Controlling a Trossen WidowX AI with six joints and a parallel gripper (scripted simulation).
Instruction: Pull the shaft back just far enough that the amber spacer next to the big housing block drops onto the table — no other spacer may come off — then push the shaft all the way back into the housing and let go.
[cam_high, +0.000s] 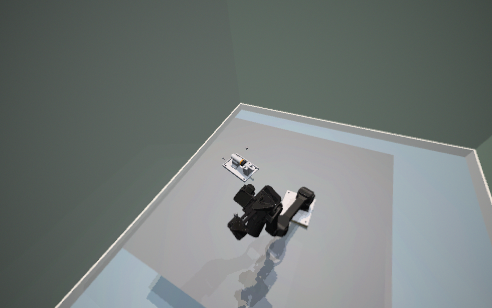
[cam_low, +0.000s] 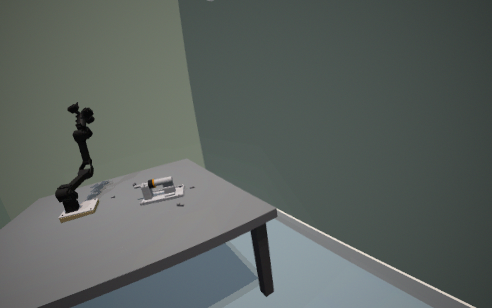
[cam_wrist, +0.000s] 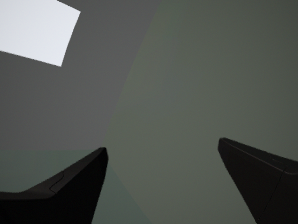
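Observation:
The shaft assembly stands on a white base plate (cam_high: 235, 171) (cam_low: 162, 200). A thick white cylinder (cam_high: 237, 158) (cam_low: 164, 180) lies level above the plate. An amber spacer (cam_low: 153, 183) sits at the cylinder's end, with a dark ring (cam_low: 150, 184) beside it. A pale upright block (cam_high: 247, 170) (cam_low: 146, 192) stands at that end of the plate. The shaft and the gaps between the parts are too small to make out. My gripper (cam_wrist: 164, 149) is open and empty, high above the table near the arm's base, well away from the assembly.
The arm's white mounting plate (cam_high: 306, 219) (cam_low: 80, 211) lies on the grey table (cam_high: 350, 200) (cam_low: 215, 200). Small dark pieces lie around the assembly, one (cam_high: 246, 148) at its back, others (cam_low: 180, 204) (cam_low: 113, 197) beside it. The walls stand beyond the table.

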